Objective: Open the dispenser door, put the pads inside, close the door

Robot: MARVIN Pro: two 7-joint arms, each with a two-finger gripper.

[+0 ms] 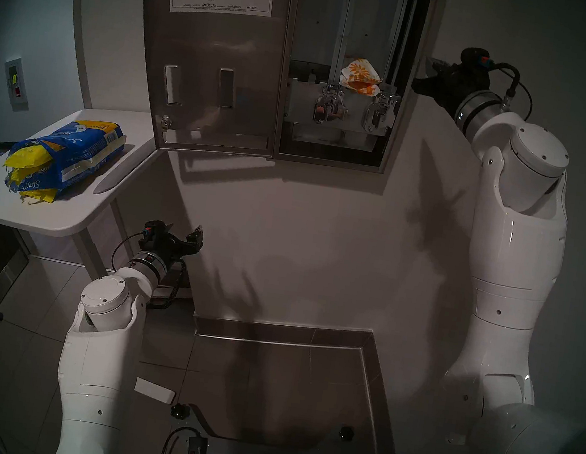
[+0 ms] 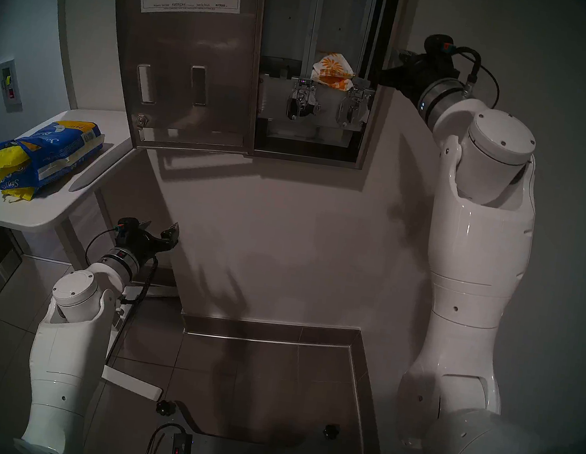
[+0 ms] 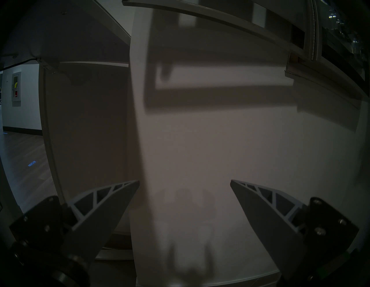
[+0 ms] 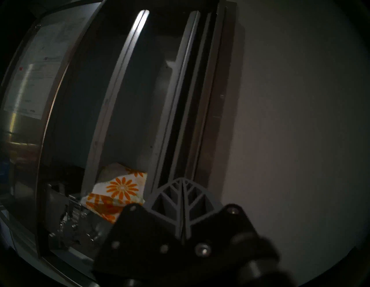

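Note:
The dispenser door [image 1: 209, 61] [image 2: 183, 58] hangs swung open to the left, its back and white instruction sheet facing me; the right wrist view catches it at a slant. Yellow pads [image 1: 29, 158] [image 2: 7, 157] poke out of a blue bag on the white table. My right gripper [image 1: 424, 77] [image 2: 392, 70] [image 4: 182, 180] is shut and empty, raised beside the cabinet's right frame. My left gripper [image 1: 185, 233] [image 2: 159, 229] [image 3: 184, 181] hangs open and empty, low by the wall under the table's edge.
The blue printed bag [image 1: 71, 151] lies on the white table [image 1: 62, 216] at the left. White packets with orange flowers [image 1: 361, 76] [image 4: 118, 192] sit in the open cabinet's right column above two chrome levers [image 1: 328, 105]. Below are grey wall and tiled floor.

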